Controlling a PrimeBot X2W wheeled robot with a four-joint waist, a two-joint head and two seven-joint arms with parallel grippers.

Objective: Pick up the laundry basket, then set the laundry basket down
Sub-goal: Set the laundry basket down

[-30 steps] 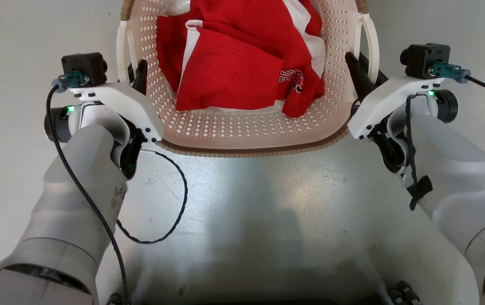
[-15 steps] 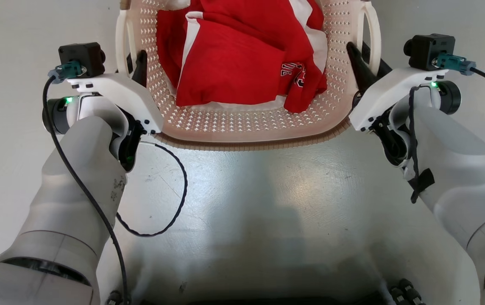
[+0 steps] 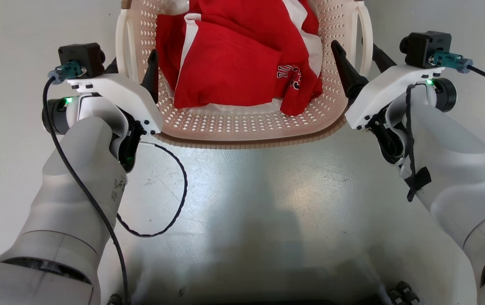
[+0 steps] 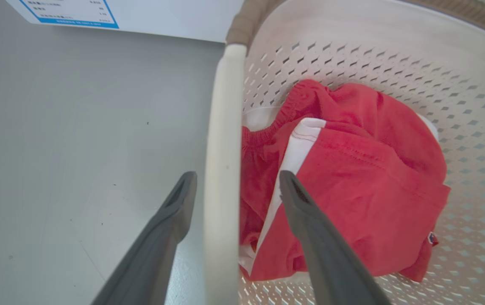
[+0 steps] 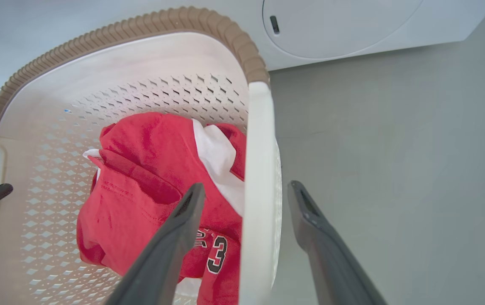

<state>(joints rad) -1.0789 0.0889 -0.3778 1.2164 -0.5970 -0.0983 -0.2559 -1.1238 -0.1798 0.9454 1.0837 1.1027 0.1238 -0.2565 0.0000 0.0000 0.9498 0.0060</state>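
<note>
Our left pincer (image 3: pixel 132 63) stands with its two long dark fingers apart, one inside and one outside the white loop handle (image 3: pixel 121 42) on the left flank of the small cream-white perforated plastic laundry basket (image 3: pixel 246 127). In the left wrist view we see that handle (image 4: pixel 223 148) running up between the spread fingers, unclamped. Our right pincer (image 3: pixel 356 51) is spread the same way astride the opposite white loop handle (image 3: pixel 363 34), and the right wrist view shows it (image 5: pixel 259 169) passing between the fingers.

The laundry basket is rounded-rectangular, with rows of small diamond holes and a brown woven-look rim (image 3: pixel 242 143). It sits on the glossy grey floor (image 3: pixel 246 199) directly ahead of us, between both arms. A crumpled red and white garment (image 3: pixel 225 63) lies inside. A white washer with a round door (image 5: pixel 352 25) stands just beyond the far rim.

Both pale forearms rise from the lower corners of the head view and angle inward. The wrists flank the basket's near corners, fingers pointing forward along its sides.
</note>
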